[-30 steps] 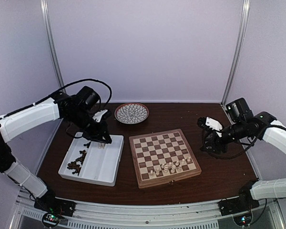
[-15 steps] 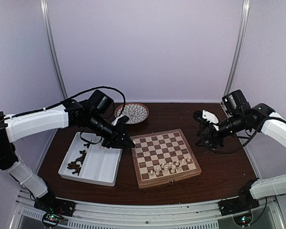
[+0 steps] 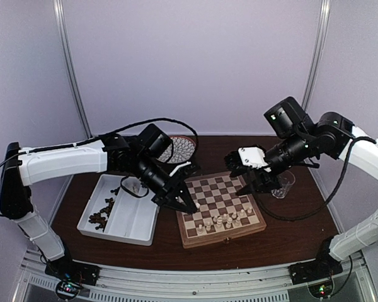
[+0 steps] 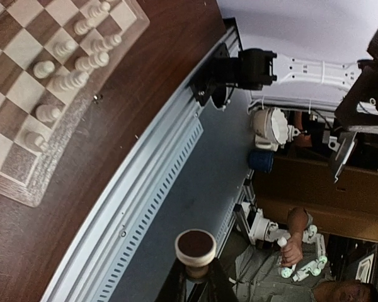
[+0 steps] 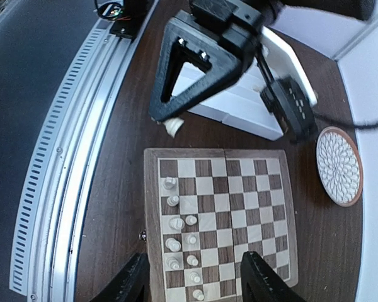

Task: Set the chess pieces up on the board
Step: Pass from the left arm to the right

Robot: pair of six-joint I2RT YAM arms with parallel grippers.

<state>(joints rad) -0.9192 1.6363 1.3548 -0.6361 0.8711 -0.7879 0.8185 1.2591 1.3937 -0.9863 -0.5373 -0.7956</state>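
Chess pieces (image 5: 176,223) in cream along the two near rows of the board (image 3: 223,238), mostly toward its 5 o'clock corner; dark ones (image 3: 101,219) heaped in the white tray (image 3: 135,217) at 9 o'clock. Left gripper (image 3: 189,206) clamped narrow on another cream piece (image 5: 172,126), poised at the board's 7 o'clock corner, about over the rim. Held askew, base turned back toward the wrist; probably needs righting before setting down. Free corner square just toward 3 o'clock from the held piece. Right gripper (image 5: 195,258) half open, empty, above the board's 3 o'clock half; farther from that corner.
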